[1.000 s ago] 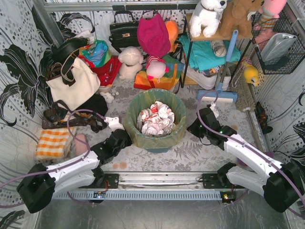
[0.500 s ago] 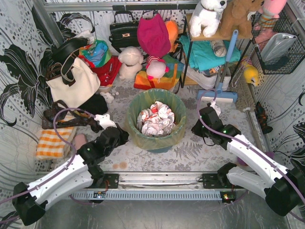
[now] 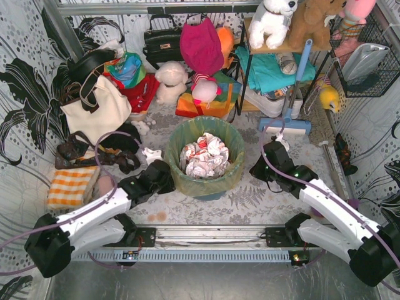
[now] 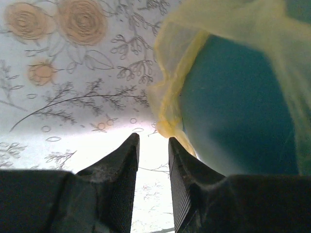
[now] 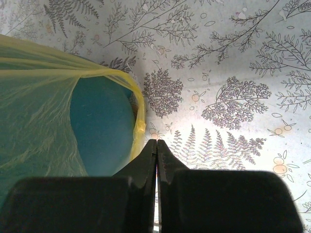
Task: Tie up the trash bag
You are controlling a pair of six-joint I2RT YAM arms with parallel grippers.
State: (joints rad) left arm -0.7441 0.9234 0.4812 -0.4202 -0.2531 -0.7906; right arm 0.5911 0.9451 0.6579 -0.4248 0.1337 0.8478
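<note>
The trash bag point(image 3: 233, 164) lines the round teal bin point(image 3: 207, 193), its yellow-green edge folded down over the rim, with crumpled white-and-red paper point(image 3: 205, 155) inside. My left gripper point(image 3: 165, 175) sits low against the bin's left side. In the left wrist view its jaws point(image 4: 152, 141) stand a little open with nothing between them, just short of the bag's hanging edge point(image 4: 171, 92) and the bin wall point(image 4: 233, 111). My right gripper point(image 3: 257, 167) is off the bin's right side. The right wrist view shows it point(image 5: 156, 141) shut and empty, beside the bag's fold point(image 5: 39, 107).
A cream tote point(image 3: 95, 109), dark bags point(image 3: 94, 156) and an orange checked cloth point(image 3: 70, 186) lie at the left. Plush toys point(image 3: 170, 81), a black handbag point(image 3: 161, 42), a shelf point(image 3: 275, 69) and a blue mop point(image 3: 289, 122) crowd the back. A wire basket point(image 3: 365, 59) hangs at the right.
My left arm has kept its gripper beside the bin's left side and the jaws have parted. The right arm has barely shifted.
</note>
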